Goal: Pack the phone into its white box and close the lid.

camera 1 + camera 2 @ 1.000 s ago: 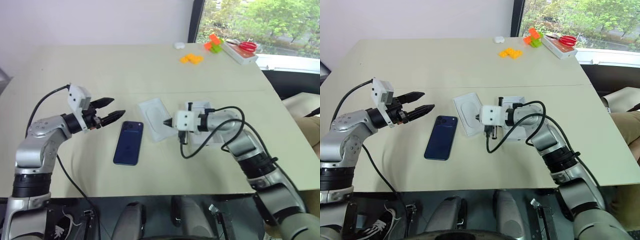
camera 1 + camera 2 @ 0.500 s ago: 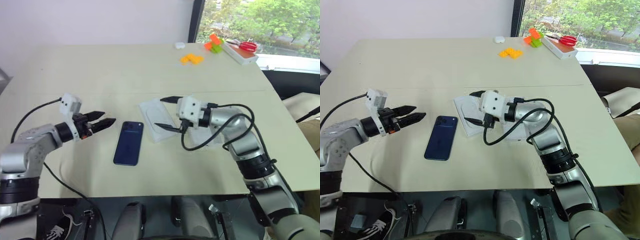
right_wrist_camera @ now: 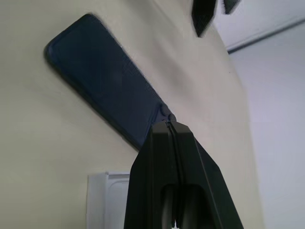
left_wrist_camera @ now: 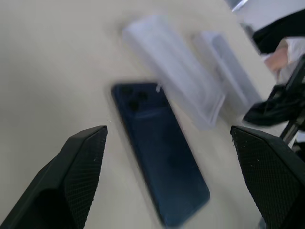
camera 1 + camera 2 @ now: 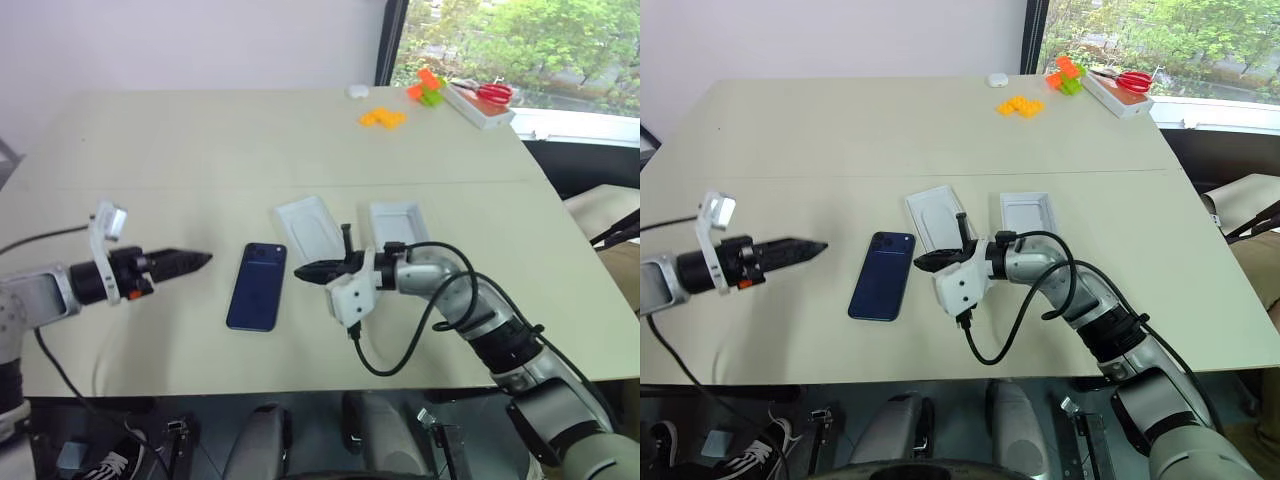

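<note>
1. Pale beige counter carries everything, with a window behind its far right corner; the phone lies flat, back up, near the front edge, and I take it as the landmark.

2. Left of the phone, the left tool hovers apart from it, pointing toward it; in the left wrist view its two fingers stand wide open with the phone between them further on, nothing held.

3. Right of the phone, just beside its upper right corner, the right tool points at it with its fingers pressed together, empty.

4. Just beyond the phone to the right lies a white tray-like piece, and further right of it a second white piece. I cannot tell from these views which is the white box and which is the lid; both lie open, apart from each other, and empty.

5. Well beyond the phone, at the far edge, sit orange blocks and scissors, not part of the job.

6. Judged step: packing has not begun; both arms are lining up on the phone for a pick-up.

7. The next move likely calls for getting a slim, flat phone off the counter. One tool may need to brace or tilt an edge while the open one closes across its width, then carries it to the tray.
</note>
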Tool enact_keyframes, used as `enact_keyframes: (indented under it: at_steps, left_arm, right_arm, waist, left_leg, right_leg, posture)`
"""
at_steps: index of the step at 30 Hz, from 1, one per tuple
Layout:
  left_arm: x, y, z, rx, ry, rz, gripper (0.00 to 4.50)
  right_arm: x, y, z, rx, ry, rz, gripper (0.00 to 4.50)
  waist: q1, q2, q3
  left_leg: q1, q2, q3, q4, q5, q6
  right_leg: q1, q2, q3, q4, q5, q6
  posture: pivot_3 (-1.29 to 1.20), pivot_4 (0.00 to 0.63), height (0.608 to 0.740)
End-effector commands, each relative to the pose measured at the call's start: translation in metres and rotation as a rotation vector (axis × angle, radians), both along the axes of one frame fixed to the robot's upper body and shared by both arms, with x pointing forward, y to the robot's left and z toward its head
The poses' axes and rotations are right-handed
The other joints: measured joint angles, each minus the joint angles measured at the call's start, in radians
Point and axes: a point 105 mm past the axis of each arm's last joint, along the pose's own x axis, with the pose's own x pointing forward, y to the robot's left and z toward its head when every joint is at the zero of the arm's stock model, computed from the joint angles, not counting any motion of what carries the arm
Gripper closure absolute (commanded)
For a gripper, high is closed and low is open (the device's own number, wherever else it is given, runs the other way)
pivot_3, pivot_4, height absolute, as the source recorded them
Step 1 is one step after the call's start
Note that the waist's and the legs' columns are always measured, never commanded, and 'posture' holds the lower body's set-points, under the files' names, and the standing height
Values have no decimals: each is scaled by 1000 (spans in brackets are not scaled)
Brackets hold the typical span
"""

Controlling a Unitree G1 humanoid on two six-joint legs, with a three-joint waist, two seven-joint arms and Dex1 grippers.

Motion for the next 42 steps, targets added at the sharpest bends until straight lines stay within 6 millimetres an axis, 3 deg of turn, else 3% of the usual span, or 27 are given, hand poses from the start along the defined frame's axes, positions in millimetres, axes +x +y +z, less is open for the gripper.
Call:
enact_keyframes:
  at_steps: [1,9,15,25,37,42]
  left_arm:
    - [-2,-3,-5,11,53,12,31]
    - [10,-22,-25,-134,175,78,31]
    - [21,-39,-27,-128,222,65,31]
    - [18,-40,-42,-82,303,55,31]
    - [18,-60,-49,-106,340,10,31]
    - [18,-66,-48,-110,344,-12,31]
  right_arm:
    - [-1,4,3,1,-58,33,4500]
    - [5,5,-17,-92,-157,32,4500]
    - [5,13,-29,-130,-220,63,4500]
    - [10,17,-33,-193,-274,64,4500]
    - [6,22,-59,-309,-291,92,4500]
    - [6,31,-74,-333,-281,115,4500]
  waist:
    - [3,0,0]
    - [4,-1,-1]
    - [5,-1,-1]
    - [3,-1,-1]
    - [3,-4,-6]
    - [-3,-12,-12]
  left_leg:
    - [0,0,0,0,0,0]
    - [1,-1,-1,0,1,-2]
    - [2,-1,-2,0,2,-4]
    - [5,-1,-2,-1,3,-5]
    - [15,-1,-2,-3,2,-4]
    - [23,-1,-2,-7,2,-4]
  right_leg:
    - [0,0,0,0,-1,-1]
    - [2,-1,-1,0,1,1]
    - [2,0,-1,1,1,0]
    - [4,0,0,1,0,0]
    - [13,-1,0,0,-1,-2]
    - [19,0,0,-1,-2,-3]
  posture:
    - [0,150,740]
    - [0,150,740]
    - [0,150,740]
    - [0,150,740]
    - [0,150,740]
    - [0,150,740]
